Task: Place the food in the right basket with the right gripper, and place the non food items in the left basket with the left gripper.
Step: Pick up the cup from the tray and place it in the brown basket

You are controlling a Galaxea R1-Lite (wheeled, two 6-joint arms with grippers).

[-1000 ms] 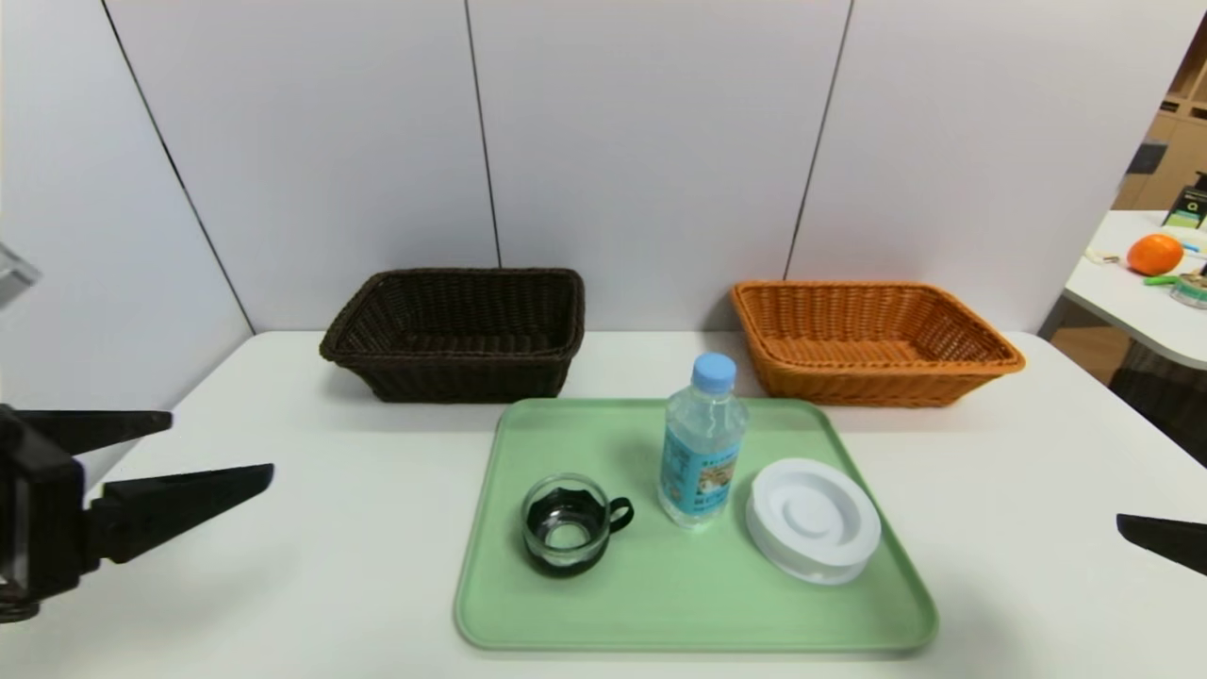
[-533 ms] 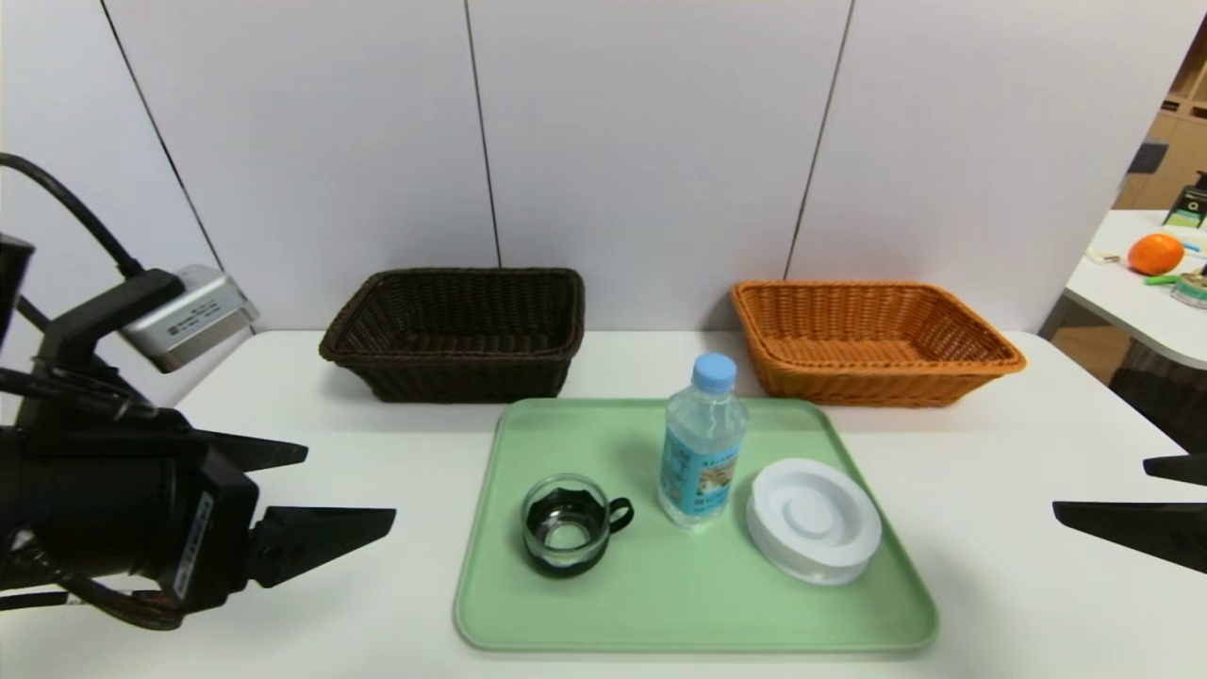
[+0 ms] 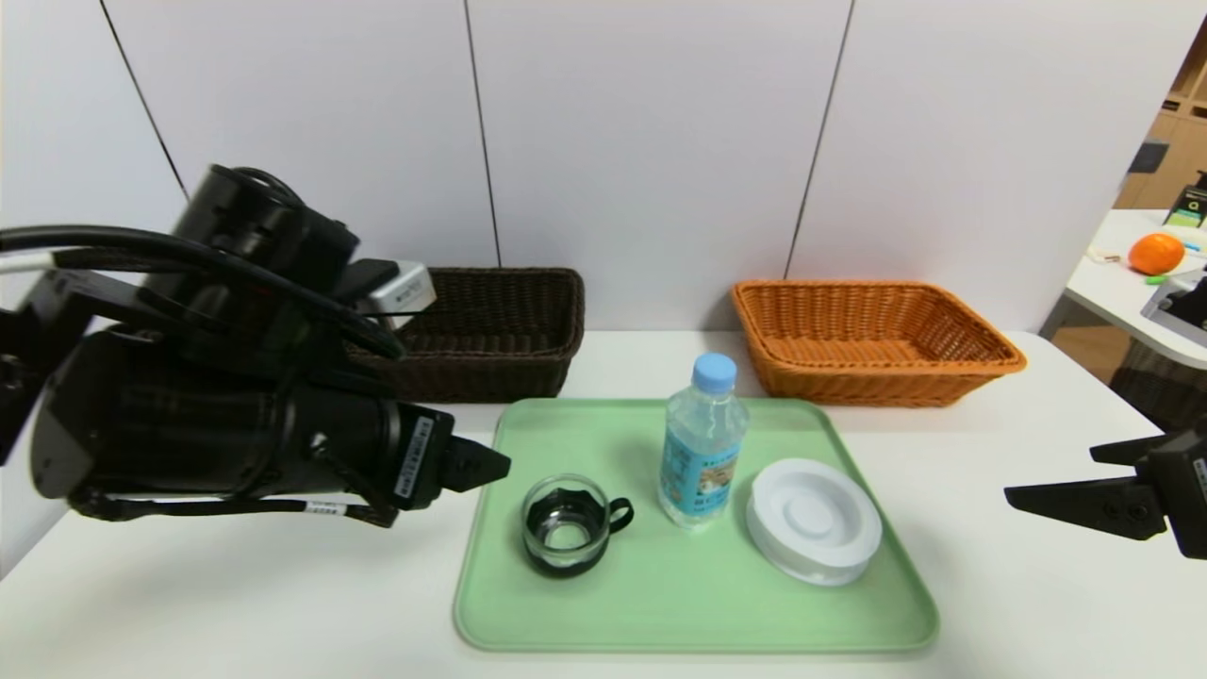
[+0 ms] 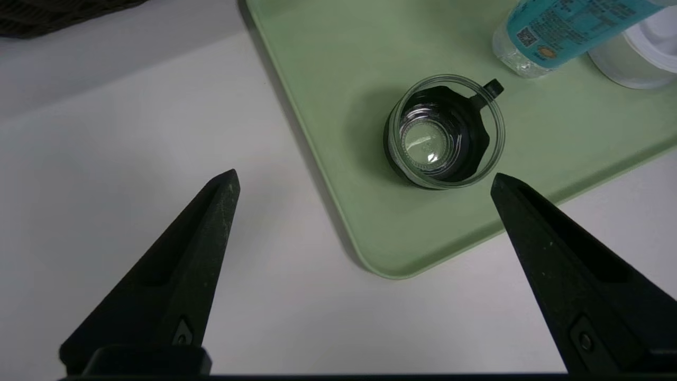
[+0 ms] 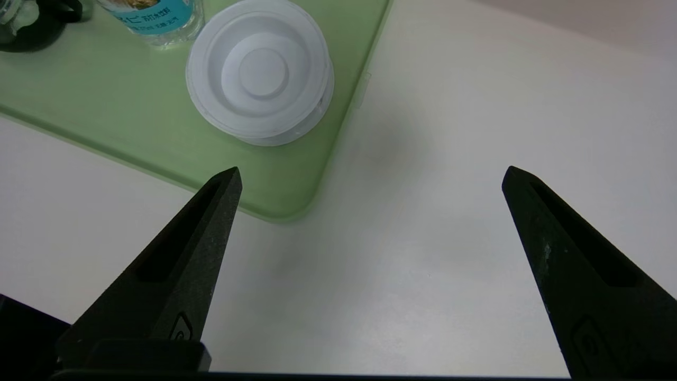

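The green tray (image 3: 641, 604) lies on the white table (image 3: 283, 604), its far edge close to the two baskets. Toward the tray's left edge sits the glass cup (image 3: 566, 528) with its black base, upright, its handle pointing toward the bottle. The water bottle (image 3: 703, 453) stands upright between the cup and the white lid (image 3: 815, 521), nearer the tray's far edge than either of them; it has a blue cap and a blue label. The lid lies flat by the tray's right edge, on top of a clear round piece.

The left gripper (image 4: 365, 180) hangs over the table by the tray's left edge, just beside the cup, its jaws wide open with nothing between them. Its arm (image 3: 217, 405) reaches in over the left side of the table and hides part of the dark brown basket (image 3: 490, 377), which stands by the table's far edge, left of the middle.

The right gripper (image 5: 373, 177) is over the right part of the table, off the tray's near right corner, also wide open and holding nothing. The orange basket (image 3: 868, 382) stands by the far edge, toward the table's far right corner. An orange fruit (image 3: 1156, 254) rests on another table (image 3: 1122, 283) beyond the right edge.
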